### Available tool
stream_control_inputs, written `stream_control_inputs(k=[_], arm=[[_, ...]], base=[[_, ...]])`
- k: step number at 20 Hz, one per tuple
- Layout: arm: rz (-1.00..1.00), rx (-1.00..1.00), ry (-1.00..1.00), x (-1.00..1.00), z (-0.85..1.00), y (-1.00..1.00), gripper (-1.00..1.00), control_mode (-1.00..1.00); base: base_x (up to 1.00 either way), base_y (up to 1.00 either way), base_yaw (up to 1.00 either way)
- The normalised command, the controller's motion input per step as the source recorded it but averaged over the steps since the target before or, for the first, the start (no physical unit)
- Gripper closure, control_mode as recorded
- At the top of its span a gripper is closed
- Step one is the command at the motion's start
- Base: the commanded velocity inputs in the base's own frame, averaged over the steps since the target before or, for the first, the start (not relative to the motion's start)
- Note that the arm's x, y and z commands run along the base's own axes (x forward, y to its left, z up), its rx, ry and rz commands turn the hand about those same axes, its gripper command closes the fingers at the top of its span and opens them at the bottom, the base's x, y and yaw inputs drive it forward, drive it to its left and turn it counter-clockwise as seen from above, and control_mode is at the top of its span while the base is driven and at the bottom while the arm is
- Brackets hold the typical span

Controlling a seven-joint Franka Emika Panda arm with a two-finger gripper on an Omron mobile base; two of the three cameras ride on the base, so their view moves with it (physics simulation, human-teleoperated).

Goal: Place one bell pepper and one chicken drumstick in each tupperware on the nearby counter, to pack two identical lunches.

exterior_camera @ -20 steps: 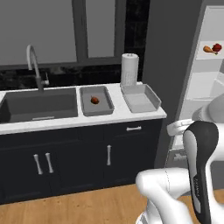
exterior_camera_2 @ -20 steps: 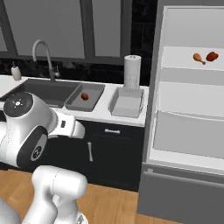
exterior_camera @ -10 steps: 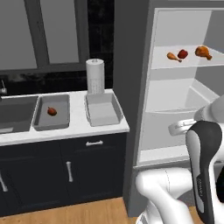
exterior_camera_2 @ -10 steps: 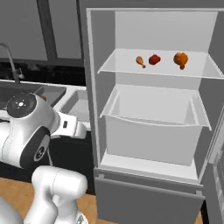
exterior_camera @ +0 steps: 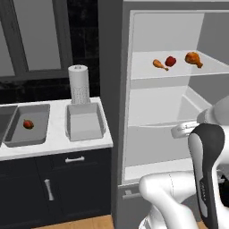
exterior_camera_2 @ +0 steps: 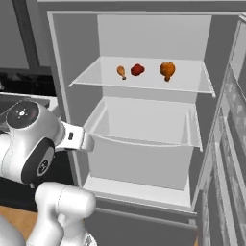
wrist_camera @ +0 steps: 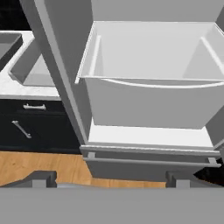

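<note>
Two grey tupperware tubs sit on the white counter (exterior_camera: 58, 145). The left tupperware (exterior_camera: 18, 136) holds a small red bell pepper (exterior_camera: 28, 124). The right tupperware (exterior_camera: 85, 127) is empty and also shows at the left of the hand view (wrist_camera: 30, 72). On the open fridge's upper shelf lie a small chicken drumstick (exterior_camera: 159, 65) (exterior_camera_2: 121, 71), a red bell pepper (exterior_camera: 170, 61) (exterior_camera_2: 137, 69) and a bigger drumstick (exterior_camera: 193, 58) (exterior_camera_2: 167, 69). My gripper (wrist_camera: 111, 179) is open and holds nothing, low in front of the fridge's drawer (wrist_camera: 148, 87).
A paper towel roll (exterior_camera: 79, 84) stands behind the right tub. The fridge's white drawer (exterior_camera_2: 144, 122) juts out under the shelf. The fridge door (exterior_camera_2: 226, 144) stands open at the right. Dark cabinets (exterior_camera: 53, 188) with silver handles are under the counter, above a wooden floor (wrist_camera: 39, 164).
The base has driven to the right, so both base views have swung from the sink and tubs to the open fridge. The tubs and the food stay where they were.
</note>
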Motion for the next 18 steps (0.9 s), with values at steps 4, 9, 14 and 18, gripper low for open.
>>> stream_control_inputs(k=[4,9,14,18], arm=[[0.00,0.00,0.00,0.00,0.00,0.00,-1.00,1.00],[0.00,0.00,0.00,0.00,0.00,0.00,-1.00,1.00],[0.00,0.00,0.00,0.00,0.05,-0.05,-1.00,-1.00],[0.00,0.00,0.00,0.17,0.45,-0.17,-1.00,-1.00]], base=[[0.01,-0.54,-0.08],[0.64,-0.15,-0.07],[0.30,-0.14,-0.03],[0.00,0.00,0.00]])
